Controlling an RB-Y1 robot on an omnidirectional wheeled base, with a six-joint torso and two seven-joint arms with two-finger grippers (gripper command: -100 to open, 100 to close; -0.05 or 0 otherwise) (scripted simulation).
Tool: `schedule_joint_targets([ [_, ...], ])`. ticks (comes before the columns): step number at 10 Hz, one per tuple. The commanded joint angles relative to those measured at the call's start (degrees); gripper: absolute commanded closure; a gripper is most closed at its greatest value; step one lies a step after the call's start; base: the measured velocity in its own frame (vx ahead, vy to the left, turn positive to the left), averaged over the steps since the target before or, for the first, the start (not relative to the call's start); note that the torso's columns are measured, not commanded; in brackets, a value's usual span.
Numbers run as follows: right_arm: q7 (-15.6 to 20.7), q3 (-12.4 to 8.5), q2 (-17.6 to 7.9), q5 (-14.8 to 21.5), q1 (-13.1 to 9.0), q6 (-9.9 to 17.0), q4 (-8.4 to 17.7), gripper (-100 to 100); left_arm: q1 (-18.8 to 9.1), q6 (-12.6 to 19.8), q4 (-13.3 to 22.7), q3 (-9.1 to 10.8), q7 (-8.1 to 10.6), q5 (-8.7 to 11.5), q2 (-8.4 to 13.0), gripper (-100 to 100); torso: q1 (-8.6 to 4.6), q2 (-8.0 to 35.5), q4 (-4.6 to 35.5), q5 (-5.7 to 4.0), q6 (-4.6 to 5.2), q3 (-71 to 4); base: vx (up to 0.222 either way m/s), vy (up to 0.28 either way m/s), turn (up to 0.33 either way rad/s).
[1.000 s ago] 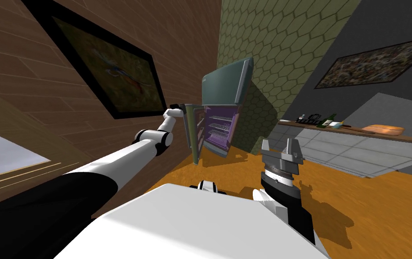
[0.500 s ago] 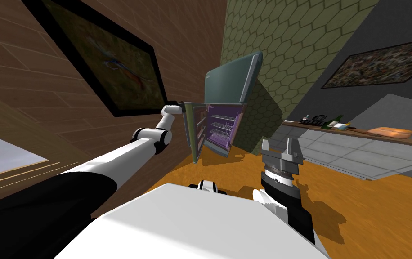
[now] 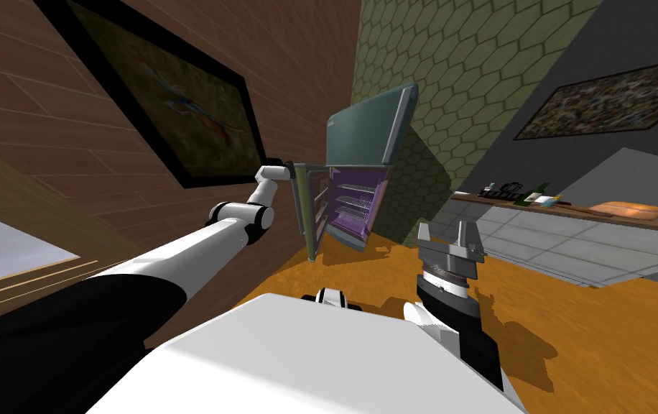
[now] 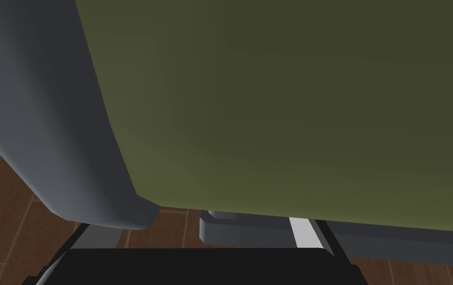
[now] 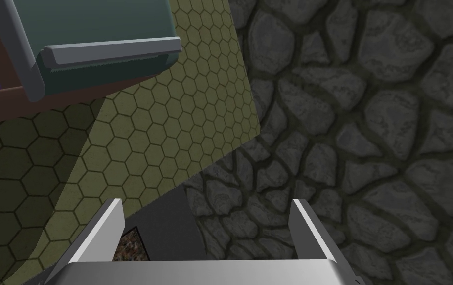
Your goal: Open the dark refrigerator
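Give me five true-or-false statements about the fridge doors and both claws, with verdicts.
1. The lower door stands open. True.
2. The upper door stands open. False: it is shut.
3. The right claw grips the lower door. False: it is open, in the air, apart from both doors.
4. Shelves show in the purple compartment. True.
5. The left claw is at the lower door's upper corner. True.

Dark teal refrigerator (image 3: 363, 136), olive hexagon-patterned wall (image 3: 464, 57)
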Motion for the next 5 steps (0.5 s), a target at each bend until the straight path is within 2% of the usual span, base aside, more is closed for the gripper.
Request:
schedule_joint_targets([
  [1,0.0,0.0,0.0,0.0,0.0,0.0,0.0,0,0.14,0.09,0.03,0.03,0.02,-0.03,0.06,0,0.22,0.08,-0.09,0.17,-0.14,0.09,-0.016,0.003,0.029],
  [5,0.0,0.0,0.0,0.0,0.0,0.0,0.0,0,0.3,0.17,0.07,0.1,0.01,-0.05,0.21,0,0.63,0.26,-0.15,0.45,-0.43,0.26,-0.009,0.0,0.015],
])
